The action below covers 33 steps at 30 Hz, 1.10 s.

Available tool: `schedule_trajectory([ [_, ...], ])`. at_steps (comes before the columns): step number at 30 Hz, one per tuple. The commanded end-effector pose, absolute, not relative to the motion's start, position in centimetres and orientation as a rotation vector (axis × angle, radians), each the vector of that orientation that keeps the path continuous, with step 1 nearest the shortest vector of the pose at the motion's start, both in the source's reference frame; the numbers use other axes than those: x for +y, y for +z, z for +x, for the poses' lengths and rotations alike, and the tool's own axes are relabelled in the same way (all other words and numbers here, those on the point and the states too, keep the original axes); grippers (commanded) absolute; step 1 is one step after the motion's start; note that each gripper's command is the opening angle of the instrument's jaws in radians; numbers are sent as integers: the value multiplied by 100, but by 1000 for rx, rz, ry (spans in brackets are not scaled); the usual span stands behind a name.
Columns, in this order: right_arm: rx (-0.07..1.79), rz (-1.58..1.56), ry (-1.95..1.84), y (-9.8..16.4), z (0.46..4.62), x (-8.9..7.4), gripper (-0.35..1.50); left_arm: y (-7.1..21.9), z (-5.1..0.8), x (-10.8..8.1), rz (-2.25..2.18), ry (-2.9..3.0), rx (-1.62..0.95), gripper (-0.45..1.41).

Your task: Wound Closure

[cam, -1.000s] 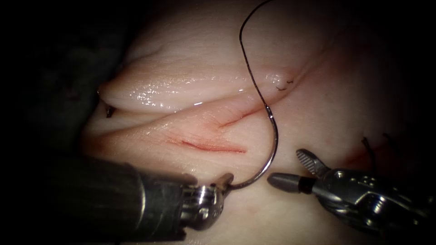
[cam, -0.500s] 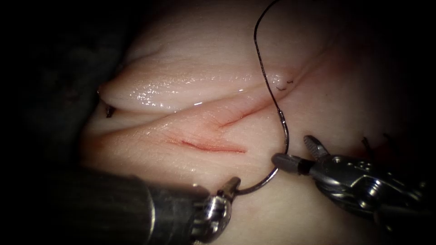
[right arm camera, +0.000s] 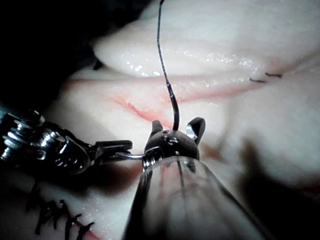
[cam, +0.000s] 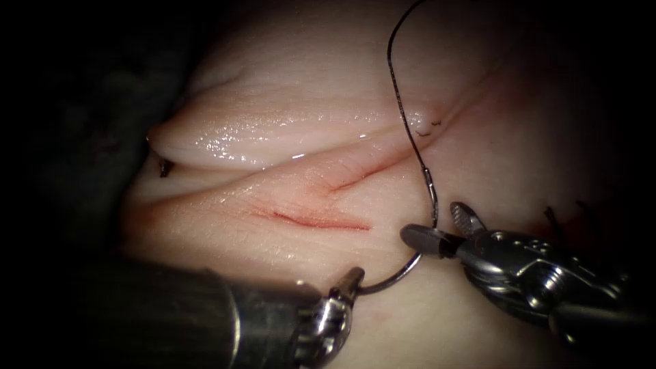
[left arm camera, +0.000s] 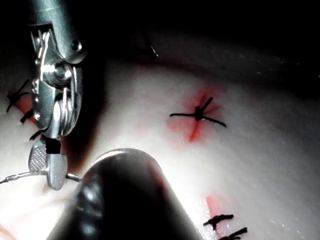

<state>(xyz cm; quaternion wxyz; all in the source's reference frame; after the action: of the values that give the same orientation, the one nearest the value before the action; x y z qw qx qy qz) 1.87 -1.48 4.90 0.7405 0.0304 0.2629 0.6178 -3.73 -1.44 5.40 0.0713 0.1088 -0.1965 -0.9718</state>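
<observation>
In the endoscope view the left gripper (cam: 350,279) is clamped on the needle (cam: 403,268) near its pointed end, holding the curve clear above the tissue (cam: 273,137), right of the cut (cam: 321,222). The right gripper (cam: 441,229) stands spread around the needle's upper arc, placed to take it, while thread (cam: 403,116) trails upward. The left wrist view shows the right gripper (left arm camera: 47,167) straddling the needle (left arm camera: 20,176) beside tied stitches (left arm camera: 199,115). The right wrist view shows its fingers (right arm camera: 196,127) apart around the needle (right arm camera: 175,112), the left gripper (right arm camera: 117,146) gripping the other end.
</observation>
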Motion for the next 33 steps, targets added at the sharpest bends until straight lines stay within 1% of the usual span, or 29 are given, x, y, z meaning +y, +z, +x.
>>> schedule_trajectory([
  [1,580,73,1359,497,195,-151,125,544,-378,-147,328,-2923,-589,-45],
  [8,592,91,1381,499,200,-151,120,544,-380,-148,324,-2920,-589,-45],
  [9,592,95,1393,499,200,-151,117,544,-380,-148,325,-2921,-592,-45],
  [10,592,98,1405,499,201,-151,105,544,-380,-148,325,-2921,-592,-45],
  [11,592,102,1416,499,202,-152,92,544,-380,-148,328,-2920,-591,-45],
  [12,595,108,1426,499,202,-153,57,544,-380,-148,332,-2920,-590,-45],
  [13,600,116,1422,500,202,-154,-12,544,-380,-148,331,-2920,-590,-45],
  [14,605,122,1419,500,203,-155,-35,544,-380,-147,332,-2914,-589,-45],
  [18,601,101,1429,503,203,-154,-35,543,-382,-144,347,-2908,-579,-45],
  [19,601,101,1429,504,202,-154,-35,541,-382,-139,351,-2911,-572,-40],
  [20,600,99,1429,504,201,-154,-35,539,-382,-135,356,-2912,-565,7],
  [22,603,100,1428,504,199,-154,-35,534,-382,-126,379,-2919,-546,61],
  [24,631,108,1432,503,195,-153,-35,528,-381,-119,490,-3045,-512,88],
  [25,672,119,1427,502,190,-151,-35,519,-379,-109,651,-3117,-439,118],
  [26,672,119,1427,502,190,-151,-35,519,-379,-109,651,-3117,-439,118],
  [28,704,113,1394,500,186,-147,-35,510,-375,-104,858,-3188,-335,130],
  [30,766,109,1340,498,181,-143,-35,501,-370,-103,1019,-3207,-227,130],
  [33,884,170,1238,496,175,-137,-35,488,-358,-102,1261,-3221,-33,125],
])
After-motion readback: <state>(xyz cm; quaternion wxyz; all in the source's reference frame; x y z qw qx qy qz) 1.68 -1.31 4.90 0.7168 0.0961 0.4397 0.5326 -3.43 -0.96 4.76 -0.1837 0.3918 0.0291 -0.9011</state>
